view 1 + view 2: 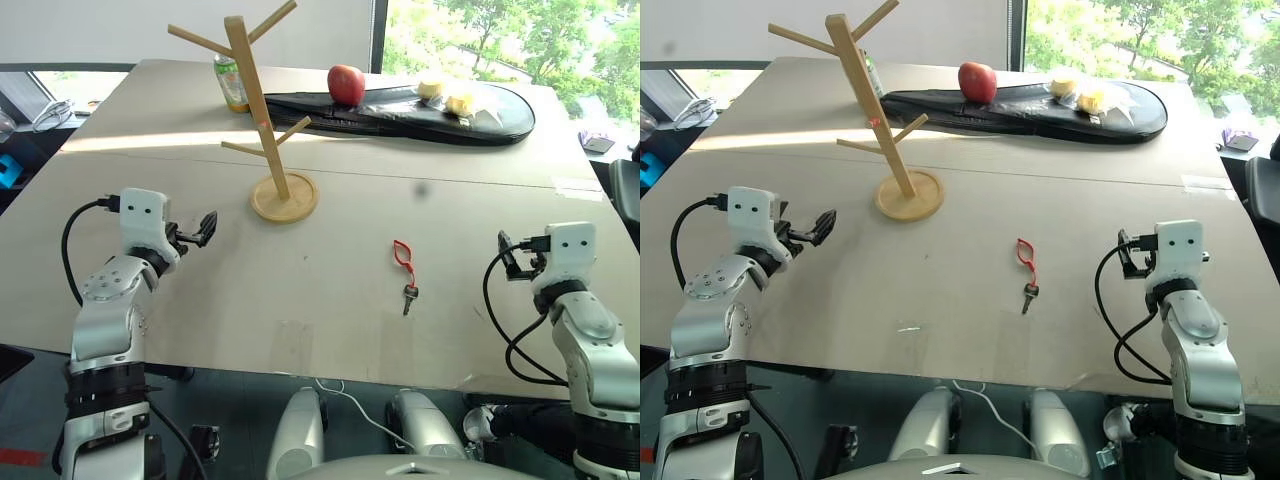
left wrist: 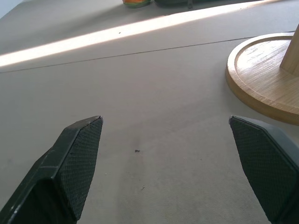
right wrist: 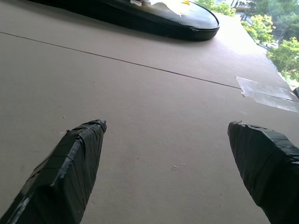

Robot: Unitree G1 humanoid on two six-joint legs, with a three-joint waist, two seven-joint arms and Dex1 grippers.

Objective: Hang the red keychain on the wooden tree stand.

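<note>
Plainly nothing is picked up yet: the wooden tree stand point(image 1: 268, 120) rises at upper centre of the table point(image 1: 330, 330), and the red keychain point(image 1: 404, 262) lies flat right of centre. Next, the right gripper point(image 1: 511, 258) must reach inward. It and the left gripper point(image 1: 205, 229) are spread wide, empty.

A wide beige table point(image 1: 330, 290) filled the room's middle, a seam running across it and a band of sunlight along its far part. Behind stood a pale wall point(image 1: 150, 25) and a window point(image 1: 500, 40) onto green trees.
</note>
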